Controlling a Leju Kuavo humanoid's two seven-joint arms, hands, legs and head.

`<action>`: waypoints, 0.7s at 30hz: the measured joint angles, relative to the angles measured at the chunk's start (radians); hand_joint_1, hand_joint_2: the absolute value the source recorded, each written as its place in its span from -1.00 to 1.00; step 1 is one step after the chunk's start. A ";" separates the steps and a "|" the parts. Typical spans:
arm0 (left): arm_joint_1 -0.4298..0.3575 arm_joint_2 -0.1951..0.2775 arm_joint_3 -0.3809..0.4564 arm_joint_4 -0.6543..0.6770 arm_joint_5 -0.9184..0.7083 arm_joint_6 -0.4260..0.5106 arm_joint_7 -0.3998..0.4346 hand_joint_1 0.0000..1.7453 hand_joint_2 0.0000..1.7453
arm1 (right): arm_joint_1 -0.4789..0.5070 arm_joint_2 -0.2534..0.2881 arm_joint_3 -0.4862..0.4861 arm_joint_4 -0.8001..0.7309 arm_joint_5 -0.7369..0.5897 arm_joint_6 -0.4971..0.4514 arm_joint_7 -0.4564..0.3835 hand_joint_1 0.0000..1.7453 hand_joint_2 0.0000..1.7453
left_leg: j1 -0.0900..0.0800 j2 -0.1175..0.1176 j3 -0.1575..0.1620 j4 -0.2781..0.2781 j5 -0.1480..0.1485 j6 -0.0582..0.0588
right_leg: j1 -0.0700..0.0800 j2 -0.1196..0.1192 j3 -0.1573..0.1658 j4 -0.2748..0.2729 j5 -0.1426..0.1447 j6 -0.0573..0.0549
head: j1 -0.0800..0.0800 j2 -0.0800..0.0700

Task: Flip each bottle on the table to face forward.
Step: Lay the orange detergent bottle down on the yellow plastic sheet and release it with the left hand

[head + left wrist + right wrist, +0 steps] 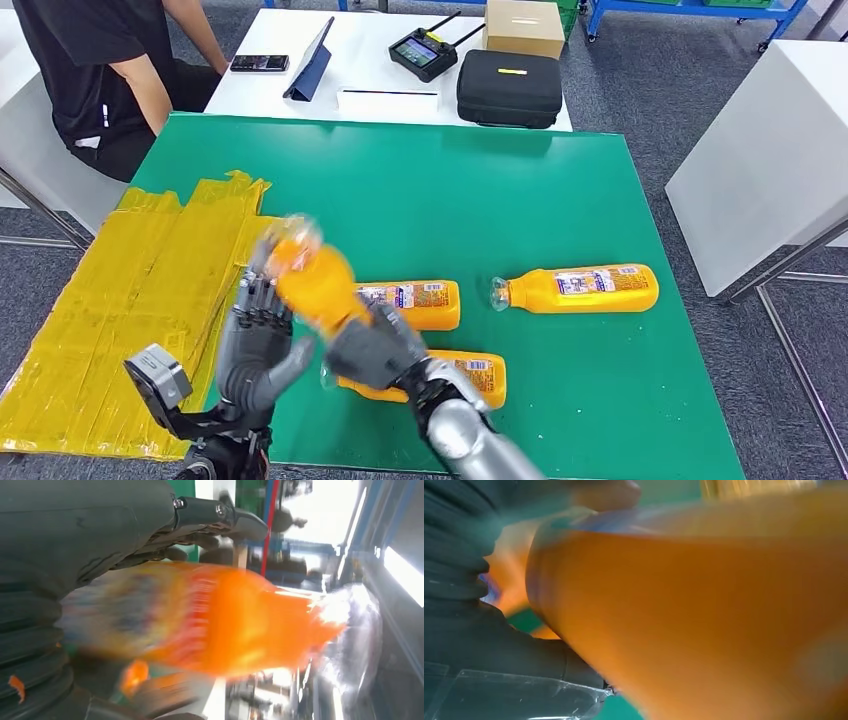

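Note:
My right hand (pixel 372 348) grips the base of an orange bottle (pixel 318 290) and holds it tilted above the green table (pixel 450 190); its clear cap end points up and away, and it is motion-blurred. My left hand (pixel 252 340) stands beside this bottle with fingers stretched up along it and thumb apart, not closed around it. In the left wrist view the bottle (pixel 225 625) lies in front of the left hand (pixel 75 540). It lies against the right hand (pixel 464 580) in the right wrist view (pixel 704 610). Three more orange bottles lie on their sides: one (pixel 415 300), one (pixel 470 375) and one (pixel 580 288).
A crumpled yellow sheet (pixel 130 290) covers the table's left side. Behind it a white table carries a black case (pixel 509 87), a controller (pixel 423 50), a cardboard box (pixel 524 25) and a tablet (pixel 310 50). A person (pixel 100 70) sits at back left. Another white table (pixel 770 160) stands right.

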 joint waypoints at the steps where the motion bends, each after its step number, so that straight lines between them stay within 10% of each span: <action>1: 0.001 -0.003 0.013 -0.004 -0.005 0.010 0.006 -1.00 1.00 | -0.002 0.002 0.027 0.014 0.017 0.002 -0.001 1.00 1.00 | 0.000 0.000 0.000 0.000 0.000 0.000 | 0.000 0.000 0.000 0.000 0.000 0.000 | 0.000 0.000; 11: 0.016 -0.025 0.140 -0.033 -0.035 0.031 0.061 -1.00 1.00 | -0.056 0.008 0.185 0.061 0.070 -0.053 0.048 1.00 1.00 | 0.000 0.000 -0.001 0.000 0.000 0.000 | 0.000 0.000 -0.001 0.000 0.000 0.000 | 0.000 0.000; 12: 0.016 -0.026 0.146 -0.033 -0.045 0.030 0.063 -0.82 1.00 | -0.057 0.008 0.191 0.061 0.070 -0.056 0.051 1.00 1.00 | 0.000 0.000 -0.001 0.000 0.000 0.000 | 0.000 0.000 -0.001 0.000 0.000 0.000 | 0.000 0.000; 16: 0.015 -0.027 0.153 -0.033 -0.114 0.023 0.074 1.00 1.00 | -0.058 0.003 0.202 0.061 0.076 -0.065 0.054 1.00 1.00 | 0.000 0.000 -0.001 0.000 0.000 0.000 | 0.000 0.000 -0.001 0.000 0.000 0.000 | 0.000 0.000; 21: 0.017 -0.027 0.157 -0.033 -0.184 -0.008 0.096 1.00 1.00 | -0.055 -0.006 0.203 0.061 0.094 -0.067 0.050 1.00 1.00 | 0.000 0.000 -0.001 0.000 0.000 0.000 | 0.000 0.000 -0.001 0.000 0.000 0.000 | 0.000 0.000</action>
